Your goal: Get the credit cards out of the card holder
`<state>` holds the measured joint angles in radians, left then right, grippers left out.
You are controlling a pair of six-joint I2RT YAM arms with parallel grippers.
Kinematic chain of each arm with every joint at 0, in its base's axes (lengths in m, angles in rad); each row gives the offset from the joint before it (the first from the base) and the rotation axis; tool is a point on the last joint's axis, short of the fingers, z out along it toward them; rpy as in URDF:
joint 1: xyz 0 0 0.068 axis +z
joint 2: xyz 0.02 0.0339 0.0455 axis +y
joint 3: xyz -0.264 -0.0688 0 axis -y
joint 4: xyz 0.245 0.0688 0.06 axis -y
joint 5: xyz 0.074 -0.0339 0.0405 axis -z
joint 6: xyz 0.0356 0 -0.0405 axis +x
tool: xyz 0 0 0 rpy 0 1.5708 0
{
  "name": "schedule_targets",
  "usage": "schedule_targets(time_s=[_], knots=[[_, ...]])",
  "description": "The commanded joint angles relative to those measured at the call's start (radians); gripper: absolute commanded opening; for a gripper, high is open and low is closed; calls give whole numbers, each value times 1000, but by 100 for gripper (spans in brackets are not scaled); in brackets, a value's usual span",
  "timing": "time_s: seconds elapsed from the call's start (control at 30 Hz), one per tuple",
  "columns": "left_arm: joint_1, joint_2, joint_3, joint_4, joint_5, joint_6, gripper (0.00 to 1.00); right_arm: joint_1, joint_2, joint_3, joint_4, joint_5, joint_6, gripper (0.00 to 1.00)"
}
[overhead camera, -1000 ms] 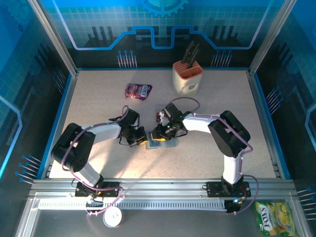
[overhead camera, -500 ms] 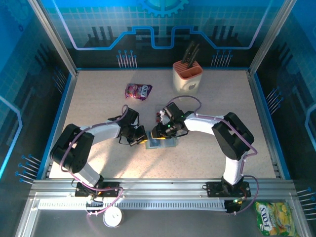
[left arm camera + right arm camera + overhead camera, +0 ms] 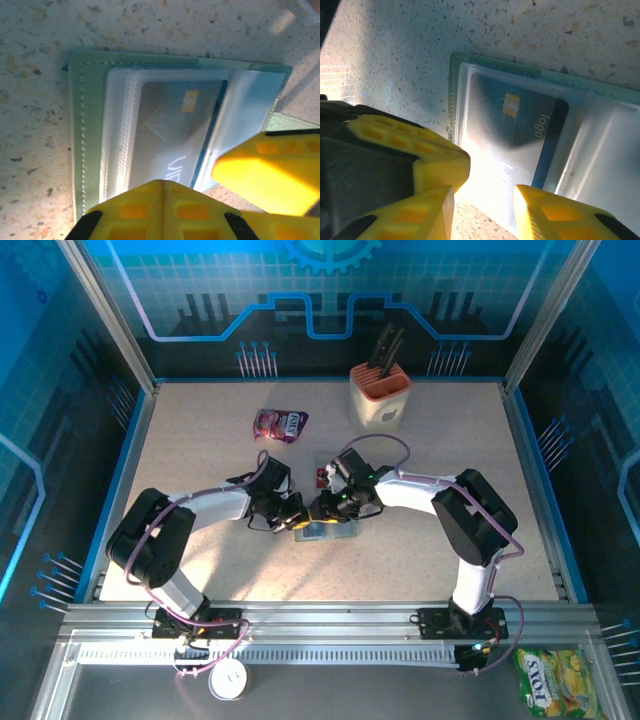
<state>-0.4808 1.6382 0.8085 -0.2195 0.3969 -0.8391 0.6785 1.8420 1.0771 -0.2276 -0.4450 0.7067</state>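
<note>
**Card holder** (image 3: 338, 531): sage-green, lying open and flat on the speckled table (image 3: 200, 440), mid-table between the two grippers. From above the gripper heads cover most of it and only a pale strip shows

**Contents:** one blue card (image 3: 520, 125) with a gold chip, inside a clear sleeve (image 3: 120, 125). Its print "logo" is readable through the plastic. Its near end is cut off behind yellow fingers in both wrist views. Whether more cards lie beneath cannot be told

**Unidentified:** a small red-and-dark item (image 3: 321, 477) beside the right arm, too small to name

**Left gripper** (image 3: 161, 186): closed, fingers meeting along a seam with nothing between them. The tip is at the holder's near edge; contact cannot be made out

**Right gripper** (image 3: 484, 200): jaws part-way apart, with the sleeve's glare-washed near edge in the gap. Whether the fingers (image 3: 555, 215) press or pinch it cannot be told. One finger crosses the holder's corner in the left wrist view

**Also on the table:** purple pouch (image 3: 280, 424) and knife block (image 3: 380, 398), both well apart at the far side
</note>
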Motion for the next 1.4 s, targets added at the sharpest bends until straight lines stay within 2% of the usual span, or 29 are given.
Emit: schedule_targets(time_s=[0.0,0.33,0.67,1.37], knots=[[-4,38,17,-28,0,13,0,-2,18,-2,-18,0,-6,38],[-2,56,16,-54,-21,31,0,-2,56,3,-13,-9,-4,37],[6,31,22,-88,-47,44,0,-2,35,12,-86,73,-36,38],[17,20,31,-116,-55,69,0,-2,-1,23,-152,123,-64,38]])
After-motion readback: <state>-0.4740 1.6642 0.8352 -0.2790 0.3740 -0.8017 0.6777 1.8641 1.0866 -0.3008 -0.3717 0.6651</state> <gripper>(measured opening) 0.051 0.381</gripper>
